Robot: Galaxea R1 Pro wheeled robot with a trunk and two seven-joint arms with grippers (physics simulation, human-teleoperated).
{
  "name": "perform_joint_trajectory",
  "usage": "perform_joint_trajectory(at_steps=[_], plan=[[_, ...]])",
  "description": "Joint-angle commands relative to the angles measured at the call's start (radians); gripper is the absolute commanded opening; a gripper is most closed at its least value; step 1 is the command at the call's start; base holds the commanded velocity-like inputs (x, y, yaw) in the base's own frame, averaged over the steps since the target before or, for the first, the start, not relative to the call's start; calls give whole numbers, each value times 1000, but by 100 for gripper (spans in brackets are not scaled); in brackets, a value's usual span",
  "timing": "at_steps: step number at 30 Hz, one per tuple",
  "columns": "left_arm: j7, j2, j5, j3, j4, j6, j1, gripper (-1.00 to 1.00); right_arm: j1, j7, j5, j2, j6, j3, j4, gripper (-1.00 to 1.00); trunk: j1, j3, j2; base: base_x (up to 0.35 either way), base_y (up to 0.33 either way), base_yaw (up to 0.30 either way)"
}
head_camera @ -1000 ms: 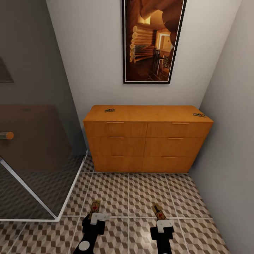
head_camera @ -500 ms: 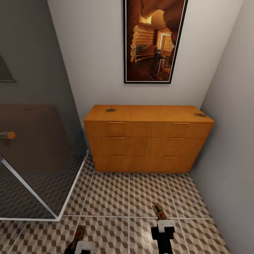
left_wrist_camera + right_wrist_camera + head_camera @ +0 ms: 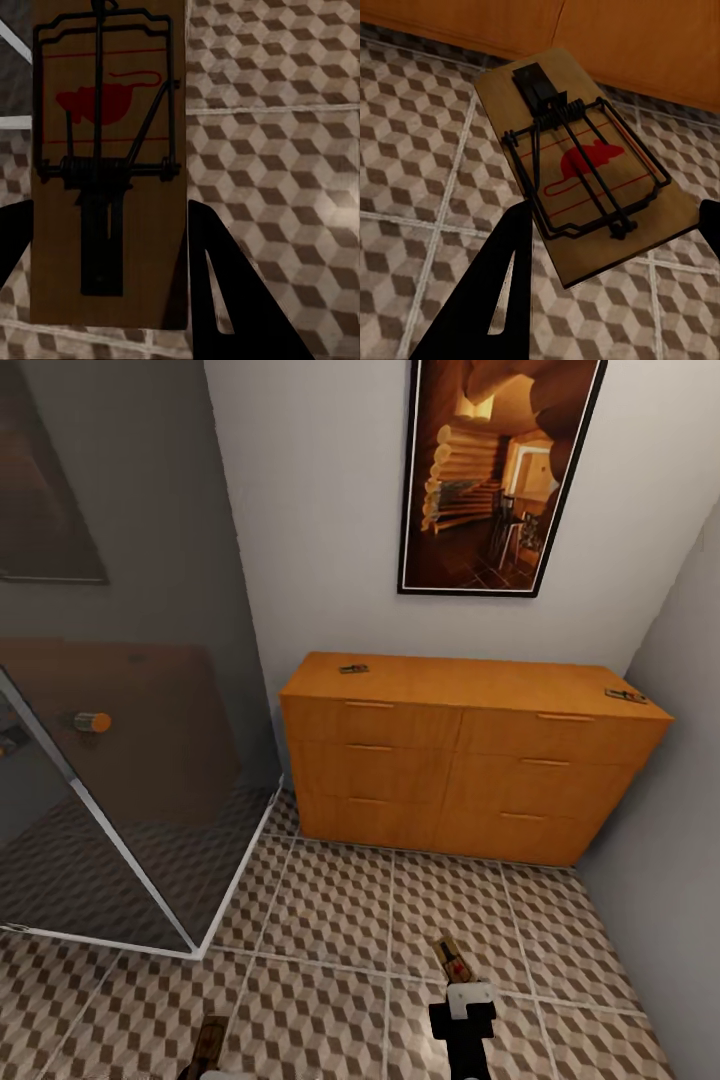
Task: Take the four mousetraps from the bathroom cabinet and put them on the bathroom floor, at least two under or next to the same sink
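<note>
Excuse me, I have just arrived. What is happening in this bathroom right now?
A two-armed robot is moving mousetraps from the cabinet to the bathroom floor. Each gripper holds one trap above the tiles: the left gripper grips a mousetrap, and the right gripper grips another mousetrap. Two more traps lie on the cabinet top, one near its left end and one at its right end. No trap is on the floor yet.

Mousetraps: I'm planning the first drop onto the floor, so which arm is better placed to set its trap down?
Probably left. The left gripper's mousetrap sits low at the head view's bottom edge, above the tiled floor. The right gripper holds its mousetrap farther forward.
</note>
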Motion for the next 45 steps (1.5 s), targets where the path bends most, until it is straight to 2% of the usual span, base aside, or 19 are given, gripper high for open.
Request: perform_joint_trajectory(at_steps=[1,26,45], plan=[[6,1,5,-8,0,-2,-1,-100,-1,-6,7,0,0,3,1,-100,0,-1,0,0,0,241],[8,-1,5,-8,0,-3,-1,-100,-1,-7,7,0,0,4,1,-100,0,-15,0,0,0,238],[8,-1,5,-8,4,-3,-1,-100,-1,-7,8,-2,0,3,1,-100,0,-16,0,0,0,239]])
